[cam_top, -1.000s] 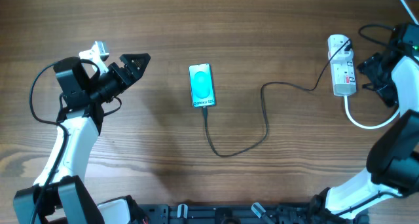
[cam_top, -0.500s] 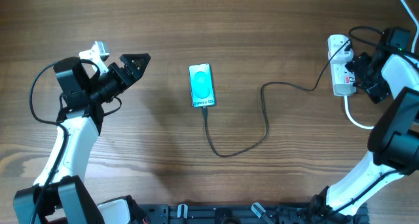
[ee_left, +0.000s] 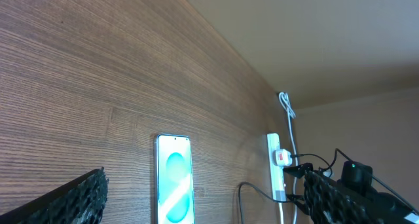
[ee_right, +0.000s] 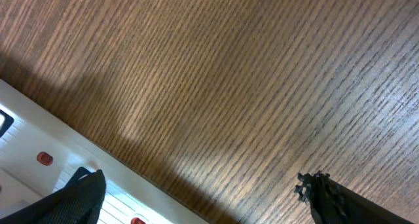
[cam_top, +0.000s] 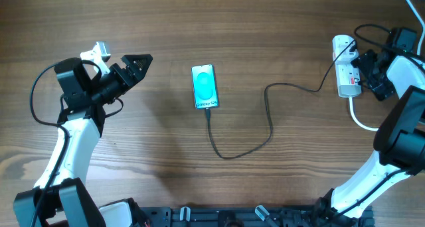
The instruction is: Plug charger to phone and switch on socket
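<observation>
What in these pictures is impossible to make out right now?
- Switch position on the socket: too small overhead; the right wrist view cuts the socket off at its corner.
- Whether the tip of the charger sits in the phone: too small overhead; the left wrist view's bottom edge crops that end.
- Whether the right end effector touches the socket: dark and small overhead.
</observation>
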`<act>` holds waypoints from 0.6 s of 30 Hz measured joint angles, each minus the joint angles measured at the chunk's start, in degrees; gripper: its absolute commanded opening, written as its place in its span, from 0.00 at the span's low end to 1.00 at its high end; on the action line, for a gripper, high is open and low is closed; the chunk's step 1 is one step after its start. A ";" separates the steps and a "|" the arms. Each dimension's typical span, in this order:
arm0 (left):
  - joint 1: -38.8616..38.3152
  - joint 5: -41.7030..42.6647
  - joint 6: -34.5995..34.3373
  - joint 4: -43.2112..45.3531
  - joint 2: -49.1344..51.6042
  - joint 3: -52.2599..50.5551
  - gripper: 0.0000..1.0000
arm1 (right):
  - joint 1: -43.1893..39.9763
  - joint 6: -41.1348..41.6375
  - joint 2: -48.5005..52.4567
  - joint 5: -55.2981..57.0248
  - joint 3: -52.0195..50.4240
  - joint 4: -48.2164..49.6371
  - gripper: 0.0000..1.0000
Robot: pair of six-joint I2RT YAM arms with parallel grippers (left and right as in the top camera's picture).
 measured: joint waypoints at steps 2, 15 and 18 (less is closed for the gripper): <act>0.00 0.00 0.00 0.00 0.00 0.00 1.00 | 0.00 0.02 0.22 0.00 0.00 0.81 1.00; 0.00 0.00 0.00 0.00 0.00 0.00 1.00 | 0.00 0.00 0.59 1.16 0.00 1.86 1.00; 0.00 0.00 0.00 0.00 0.00 0.00 1.00 | 0.00 0.00 0.66 1.18 0.00 2.14 1.00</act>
